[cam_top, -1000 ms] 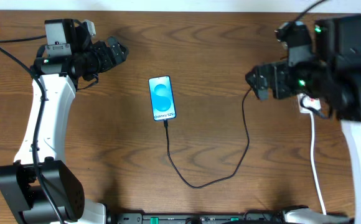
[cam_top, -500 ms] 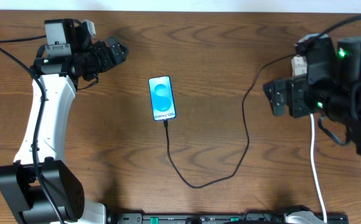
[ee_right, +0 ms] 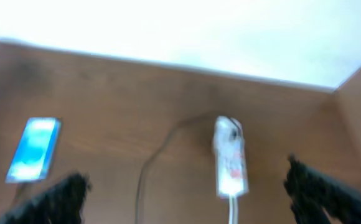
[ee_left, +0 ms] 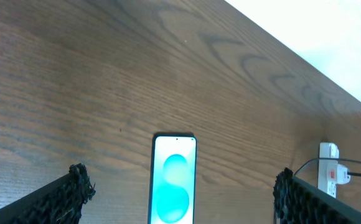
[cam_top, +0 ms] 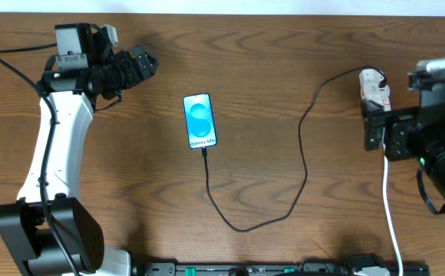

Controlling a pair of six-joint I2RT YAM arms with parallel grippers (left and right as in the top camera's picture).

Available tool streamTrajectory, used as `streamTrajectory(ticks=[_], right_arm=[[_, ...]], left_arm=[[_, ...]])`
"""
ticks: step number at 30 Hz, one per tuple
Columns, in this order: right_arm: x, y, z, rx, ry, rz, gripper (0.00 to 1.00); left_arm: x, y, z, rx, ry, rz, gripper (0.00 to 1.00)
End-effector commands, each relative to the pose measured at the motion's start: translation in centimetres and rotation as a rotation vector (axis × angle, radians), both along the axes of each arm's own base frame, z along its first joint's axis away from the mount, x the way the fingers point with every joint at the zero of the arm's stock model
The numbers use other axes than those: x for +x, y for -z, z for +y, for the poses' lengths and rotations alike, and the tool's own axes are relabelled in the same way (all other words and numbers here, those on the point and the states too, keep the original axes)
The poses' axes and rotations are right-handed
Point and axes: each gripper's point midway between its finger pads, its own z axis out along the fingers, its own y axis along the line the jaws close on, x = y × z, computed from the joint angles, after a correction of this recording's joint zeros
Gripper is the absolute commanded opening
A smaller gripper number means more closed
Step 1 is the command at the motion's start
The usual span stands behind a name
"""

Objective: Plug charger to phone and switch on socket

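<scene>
Socket (ee_right: pixel 230 158) ahead of right gripper (ee_right: pixel 183 177), jaws wide; phone (ee_left: pixel 174 180) ahead of left gripper (ee_left: pixel 180 177), jaws wide

even bright light — right wrist blurred

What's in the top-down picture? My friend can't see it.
A lit blue phone lies mid-table, a black charger cable running from its bottom to a white power strip at right. A left arm and a right arm flank them.
</scene>
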Motion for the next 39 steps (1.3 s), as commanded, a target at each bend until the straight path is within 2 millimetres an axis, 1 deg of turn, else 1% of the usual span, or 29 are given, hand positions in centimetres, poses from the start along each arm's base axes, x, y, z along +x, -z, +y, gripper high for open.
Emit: streamTrajectory(ticks=[1,4,8,9,15,20,23,27,30,35,39], right_arm=[[-0.8,1.6,0.0,-0.144,-0.119,-0.080,0.99],[-0.8,3.7,-0.2,-0.208,-0.150,-0.160,0.99],[-0.6,7.6,-0.7,-0.231,-0.127,-0.261,0.99],[-0.5,9.5,-0.7,-0.234,-0.122,-0.295,0.99],[-0.7,16.9,-0.9,-0.237,-0.111,-0.356,0.99],[-1.4,21.0,-0.3,-0.232,-0.137,-0.416,0.99],[-1.7,23.0,0.3,-0.223,-0.169,-0.423,0.99],[-1.9,24.4,1.0,-0.213,-0.202,-0.429,0.99],[-1.9,25.4,0.8,-0.233,-0.201,-0.421,0.99],[-1.9,25.2,0.5,-0.239,-0.182,-0.434,0.99],[-1.9,25.2,0.5,-0.083,-0.136,-0.423,0.99]], left_arm=[[0.1,0.0,0.4,0.012,-0.008,-0.005,0.95],[0.1,0.0,0.4,0.012,-0.008,-0.005,0.96],[0.1,0.0,0.4,0.012,-0.008,-0.005,0.95],[0.1,0.0,0.4,0.012,-0.008,-0.005,0.95],[0.1,0.0,0.4,0.012,-0.008,-0.005,0.95],[0.1,0.0,0.4,0.012,-0.008,-0.005,0.95],[0.1,0.0,0.4,0.012,-0.008,-0.005,0.95],[0.1,0.0,0.4,0.012,-0.008,-0.005,0.95],[0.1,0.0,0.4,0.012,-0.008,-0.005,0.95],[0.1,0.0,0.4,0.012,-0.008,-0.005,0.95],[0.1,0.0,0.4,0.012,-0.008,-0.005,0.95]])
